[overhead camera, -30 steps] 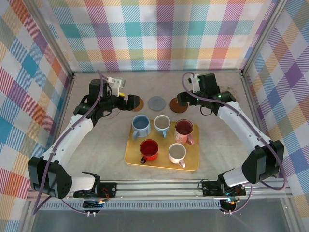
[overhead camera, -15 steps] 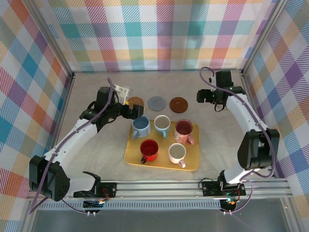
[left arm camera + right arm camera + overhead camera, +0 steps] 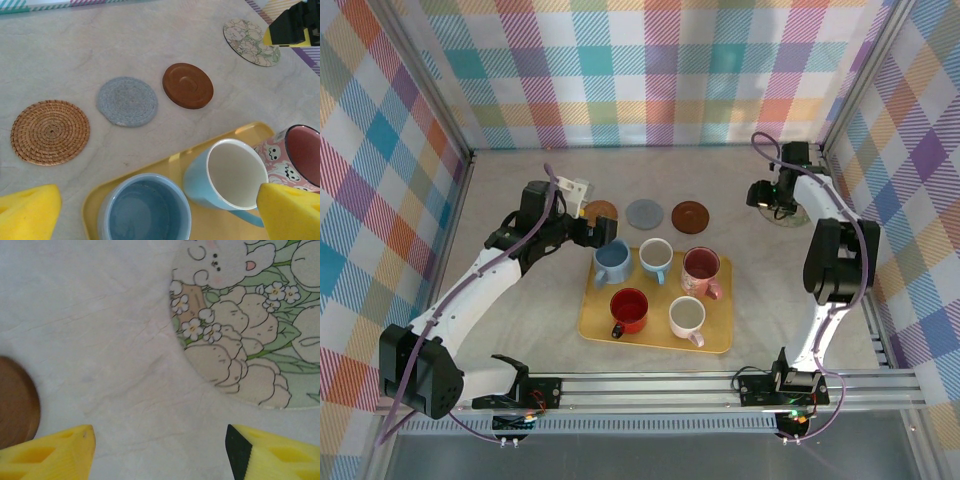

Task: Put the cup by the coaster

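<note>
Several cups stand on a yellow tray [image 3: 654,340]: a dark blue cup [image 3: 612,262], a light blue one [image 3: 656,256], a pink one [image 3: 701,268], a red one [image 3: 629,308] and a white one [image 3: 687,318]. Beyond the tray lie a wicker coaster [image 3: 601,211], a grey coaster [image 3: 644,212] and a brown coaster [image 3: 691,215]. My left gripper [image 3: 160,215] is open and hovers over the dark blue cup [image 3: 145,210], touching nothing. My right gripper [image 3: 160,450] is open over bare table beside a flower-and-bunny coaster [image 3: 250,330].
The patterned coaster [image 3: 788,217] lies at the far right, near the cage post and checked wall. In the left wrist view the light blue cup [image 3: 230,175] and pink cup [image 3: 300,155] crowd the dark blue cup's right side. Bare table lies left of the tray.
The right arm swung from the brown coaster out to the far right by the patterned coaster, its jaws narrowing a little. The left gripper shifted from the wicker coaster toward the dark blue cup.
</note>
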{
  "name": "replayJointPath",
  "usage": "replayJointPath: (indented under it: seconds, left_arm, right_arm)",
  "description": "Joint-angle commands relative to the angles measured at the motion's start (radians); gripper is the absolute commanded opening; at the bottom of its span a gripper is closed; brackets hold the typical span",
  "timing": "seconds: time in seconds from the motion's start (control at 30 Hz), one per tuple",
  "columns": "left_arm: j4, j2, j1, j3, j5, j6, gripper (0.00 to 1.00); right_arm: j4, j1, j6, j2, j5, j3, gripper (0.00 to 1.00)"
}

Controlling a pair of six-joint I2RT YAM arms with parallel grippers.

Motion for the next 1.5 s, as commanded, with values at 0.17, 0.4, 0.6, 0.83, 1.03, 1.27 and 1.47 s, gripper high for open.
replayJointPath:
  seconds: [0.17,0.4,0.6,0.83,1.03,1.27,1.47]
  left_arm:
    - [0.023,-0.032,-0.015,-0.016,-0.047,0.012,1.0]
    - [0.013,-0.025,-0.015,-0.009,-0.059,0.012,1.0]
    - [0.008,-0.023,-0.015,-0.007,-0.072,0.014,1.0]
    - [0.023,-0.004,-0.015,-0.001,-0.059,0.007,1.0]
    - [0.03,0.004,-0.016,0.002,-0.068,-0.003,1.0]
    - [0.037,0.018,-0.016,0.009,-0.082,-0.017,1.0]
    - [0.038,0.036,-0.018,0.025,-0.083,-0.029,1.0]
  right_arm:
    - [-0.055,-0.028,0.006,0.17,-0.005,0.185,0.63]
    - [-0.103,-0.028,0.009,0.286,0.039,0.291,0.59]
    - [-0.135,-0.029,0.0,0.344,0.053,0.344,0.59]
    - [-0.193,-0.028,-0.012,0.401,0.09,0.389,0.57]
    - [-0.235,-0.021,-0.05,0.43,0.132,0.407,0.51]
    - [-0.233,-0.012,-0.078,0.431,0.164,0.381,0.42]
    - [-0.209,-0.009,-0.073,0.393,0.136,0.343,0.29]
